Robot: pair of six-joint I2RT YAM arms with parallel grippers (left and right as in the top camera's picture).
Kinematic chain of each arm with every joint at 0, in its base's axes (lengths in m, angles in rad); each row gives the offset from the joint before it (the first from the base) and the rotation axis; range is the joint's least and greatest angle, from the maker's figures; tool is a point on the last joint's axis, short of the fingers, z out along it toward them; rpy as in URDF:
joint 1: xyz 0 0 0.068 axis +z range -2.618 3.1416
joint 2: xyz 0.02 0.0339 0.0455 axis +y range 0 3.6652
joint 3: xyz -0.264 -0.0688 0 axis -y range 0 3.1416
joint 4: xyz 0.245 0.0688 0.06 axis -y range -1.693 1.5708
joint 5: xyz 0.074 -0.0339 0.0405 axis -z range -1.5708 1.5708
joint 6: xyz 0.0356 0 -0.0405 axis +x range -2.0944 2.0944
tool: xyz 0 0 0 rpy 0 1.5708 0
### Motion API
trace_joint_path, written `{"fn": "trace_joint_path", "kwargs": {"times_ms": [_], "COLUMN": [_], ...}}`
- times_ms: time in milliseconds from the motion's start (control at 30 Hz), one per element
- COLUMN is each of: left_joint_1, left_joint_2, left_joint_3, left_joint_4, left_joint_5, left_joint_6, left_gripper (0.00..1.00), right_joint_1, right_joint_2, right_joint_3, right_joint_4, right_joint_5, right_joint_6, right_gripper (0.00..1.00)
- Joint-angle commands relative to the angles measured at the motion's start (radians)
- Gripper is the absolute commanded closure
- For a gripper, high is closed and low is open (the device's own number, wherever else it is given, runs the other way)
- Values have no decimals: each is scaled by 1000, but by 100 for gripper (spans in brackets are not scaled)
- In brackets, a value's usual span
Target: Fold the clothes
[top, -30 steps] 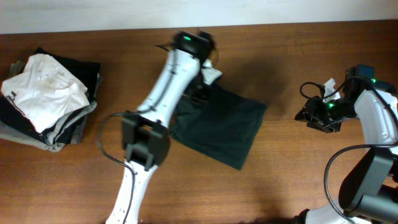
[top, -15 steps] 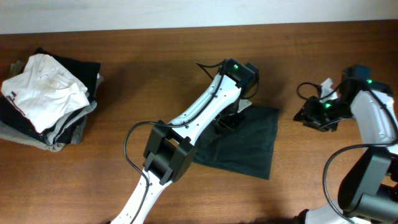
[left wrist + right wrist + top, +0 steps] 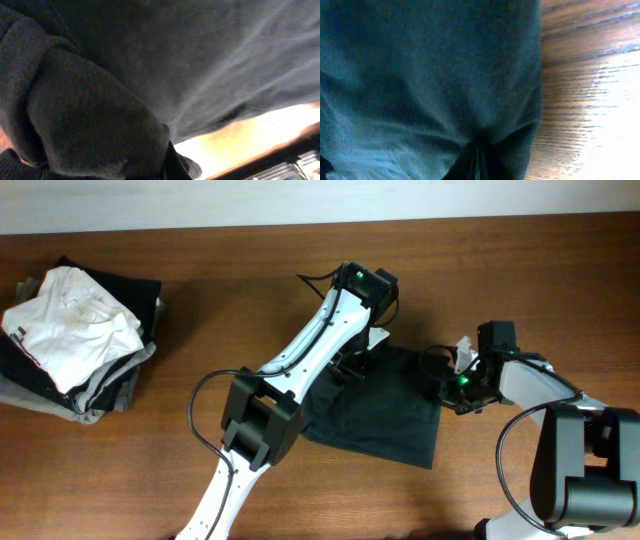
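The clothes are one dark charcoal shirt (image 3: 385, 408), lying folded in a rough square at the table's middle. My left gripper (image 3: 352, 363) is raised above the table at its upper left edge, shut on a bunch of the cloth. Dark cloth (image 3: 175, 65) fills the left wrist view and hides the fingers. My right gripper (image 3: 447, 387) sits at the shirt's right edge. In the right wrist view the cloth (image 3: 430, 75) gathers into pinched creases at the bottom centre, so this gripper is shut on the hem.
A pile of other garments (image 3: 110, 385) lies at the far left, with a white one (image 3: 70, 320) on top. The wooden table (image 3: 520, 270) ends at a pale wall along the top. The left arm (image 3: 300, 360) slants across the table's centre.
My right gripper has moved left from the table's right side to the shirt's right edge and shut on it. The left gripper has carried its edge of the shirt rightward, then slightly back left.
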State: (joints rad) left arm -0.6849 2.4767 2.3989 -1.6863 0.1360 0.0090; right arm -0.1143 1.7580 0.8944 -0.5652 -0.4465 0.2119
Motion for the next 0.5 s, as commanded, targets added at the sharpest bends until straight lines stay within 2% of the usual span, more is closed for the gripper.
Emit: {"fn": "trace_joint_path", "kwargs": {"times_ms": [0, 133, 167, 233, 300, 467], "left_joint_1": [-41, -127, -150, -181, -211, -218], "left_joint_2": [-78, -76, -76, -72, -70, -70], "left_joint_3": [16, 15, 15, 15, 15, 15], "left_joint_4": [3, 11, 16, 21, 26, 35], "left_joint_5": [80, 81, 81, 77, 70, 69], "left_joint_6": [-9, -9, -9, -9, -9, -9], "left_gripper": [99, 99, 96, 77, 48, 45], "right_joint_1": [10, 10, 10, 10, 10, 10], "right_joint_2": [81, 84, 84, 84, 84, 84], "right_joint_3": [-43, -43, -43, -43, -43, -43], "right_joint_4": [14, 15, 16, 16, 16, 16], "right_joint_5": [32, 32, 32, 32, 32, 32], "right_joint_6": [30, 29, 30, 30, 30, 30], "right_gripper": [93, 93, 93, 93, 93, 93]}}
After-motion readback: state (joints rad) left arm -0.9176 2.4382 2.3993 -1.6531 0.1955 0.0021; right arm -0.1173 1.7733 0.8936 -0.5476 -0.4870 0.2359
